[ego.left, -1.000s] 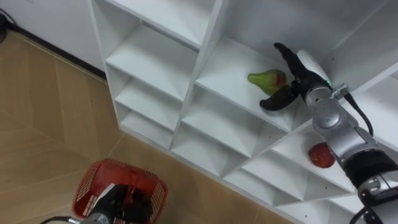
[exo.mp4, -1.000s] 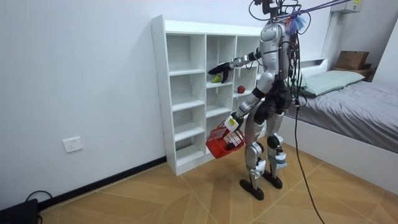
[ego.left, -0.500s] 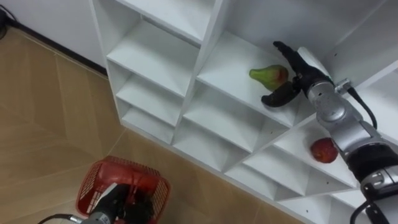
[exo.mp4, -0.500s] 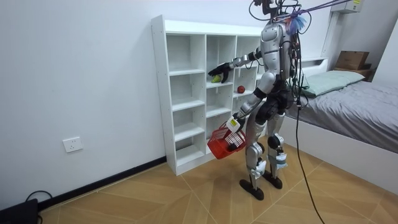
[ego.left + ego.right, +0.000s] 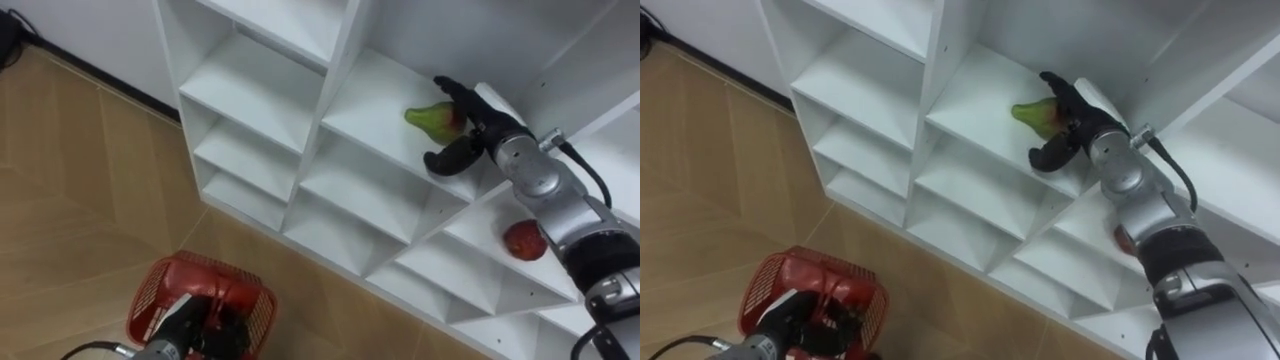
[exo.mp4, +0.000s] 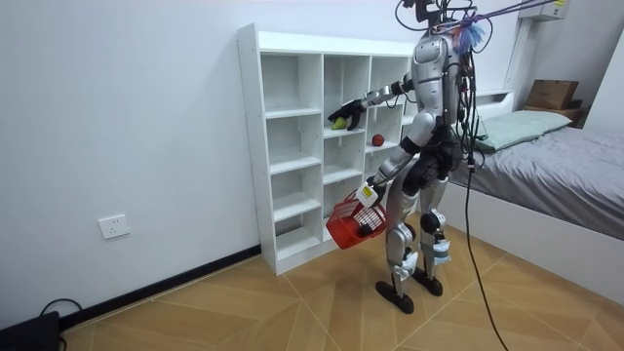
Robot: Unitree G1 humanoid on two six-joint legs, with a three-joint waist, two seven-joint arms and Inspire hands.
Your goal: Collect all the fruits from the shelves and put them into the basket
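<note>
Shelving along one wall: tall white cubby closet (image 5: 300, 150), smooth painted boards, square open compartments. Lower left, red lattice-sided basket (image 5: 160, 290), stiff and open-topped, hanging from left hand (image 5: 185, 322), fingers wrapped on its handle. Right hand (image 5: 480, 125) inside a middle cubby, dark fingers arched over green pear (image 5: 428, 117), thumb spread apart below, grip seemingly not yet closed. Close thumb under the waxy, tapered, roll-prone pear before lifting; draw straight out, clear of the shelf edge. Round glossy red apple (image 5: 524, 240) lying in a neighbouring cubby on the right.
</note>
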